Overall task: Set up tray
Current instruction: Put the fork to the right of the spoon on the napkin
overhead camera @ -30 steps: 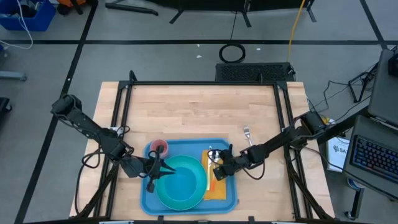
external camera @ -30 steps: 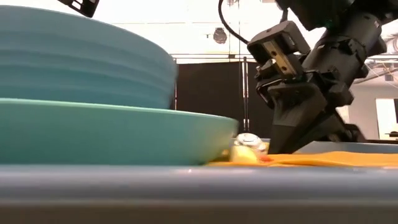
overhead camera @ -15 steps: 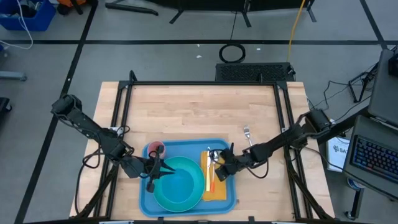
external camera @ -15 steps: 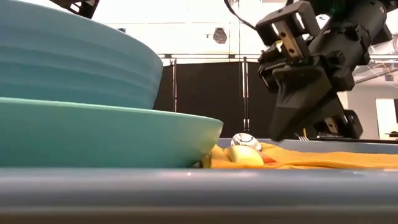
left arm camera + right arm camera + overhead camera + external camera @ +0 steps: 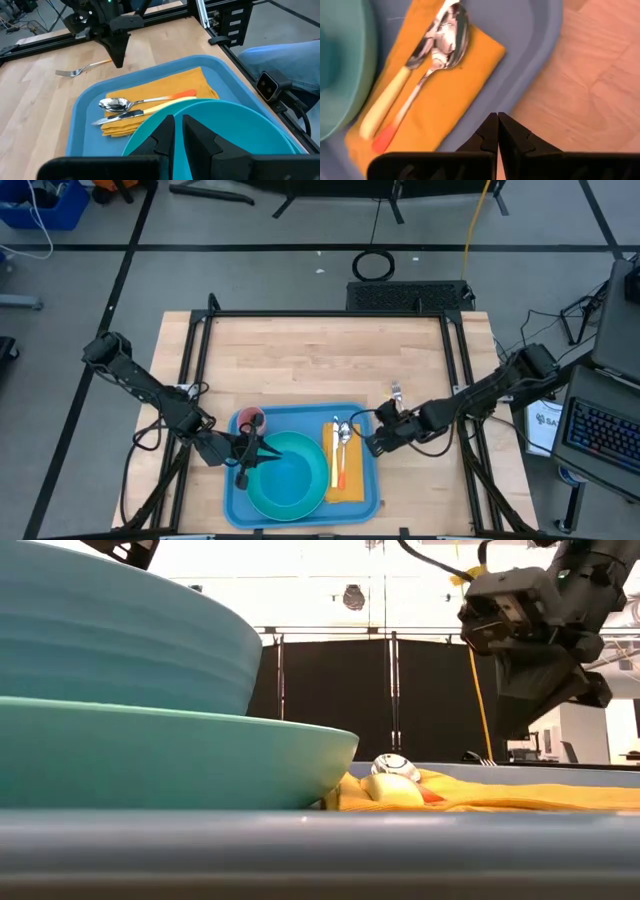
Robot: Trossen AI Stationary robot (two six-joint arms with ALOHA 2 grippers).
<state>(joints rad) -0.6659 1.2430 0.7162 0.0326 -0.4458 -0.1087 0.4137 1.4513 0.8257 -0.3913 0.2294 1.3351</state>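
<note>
One item left off the tray (image 5: 303,418): the fork (image 5: 397,394).
Right hand (image 5: 369,446), closed and empty beside the tray, should be opened, then lowered squarely over the handle.

Grey floor (image 5: 300,240) with black tape lines surrounds the wooden table (image 5: 320,360); black curtains (image 5: 330,700) hang behind, under bright ceiling light.

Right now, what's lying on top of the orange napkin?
On the orange napkin lie a spoon and a knife, side by side. The teal plate hides one napkin edge, so anything there stays unseen.
</note>
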